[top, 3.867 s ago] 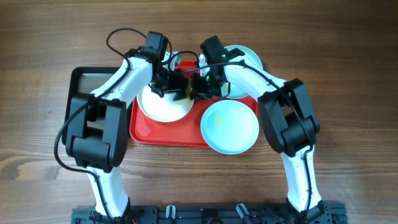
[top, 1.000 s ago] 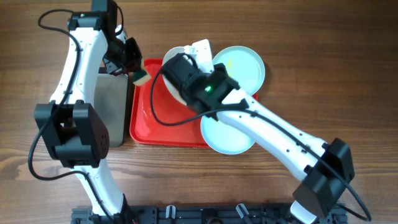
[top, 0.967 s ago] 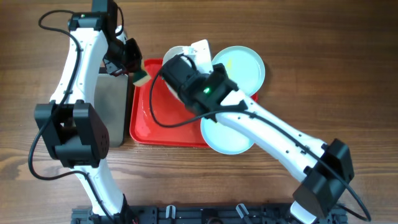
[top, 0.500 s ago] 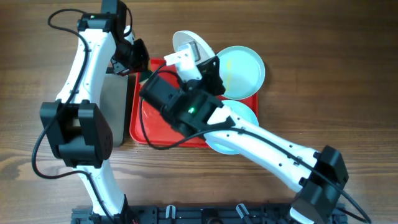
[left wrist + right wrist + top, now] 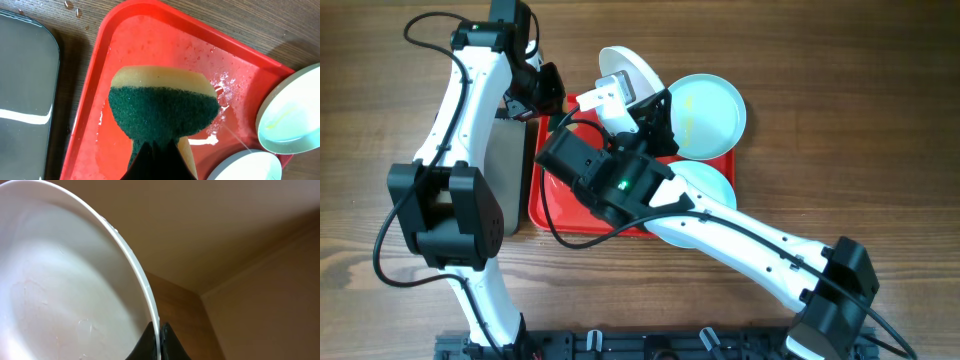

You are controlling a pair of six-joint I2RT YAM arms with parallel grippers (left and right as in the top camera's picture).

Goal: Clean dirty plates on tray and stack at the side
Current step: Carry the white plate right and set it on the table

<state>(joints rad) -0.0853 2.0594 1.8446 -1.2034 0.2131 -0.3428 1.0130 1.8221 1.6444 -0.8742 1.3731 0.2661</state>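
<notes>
setting: robotics lab bench | evidence: left arm [image 5: 470, 100], right arm [image 5: 740, 235] on rail [image 5: 650, 345]; wooden table [image 5: 880, 120]

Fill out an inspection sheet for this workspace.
Surface: wood table, water drops beside red tray.
Job's things: red tray wet; white plate held tilted; far blue plate smeared, near blue plate, both at tray's right edge.
Clutter: black tray left of red tray.
Grippers: left gripper shut on sponge; right gripper shut on white plate's rim.
Cables: black cables loop off both arms.
Surroundings: rig rail at near edge.
</notes>
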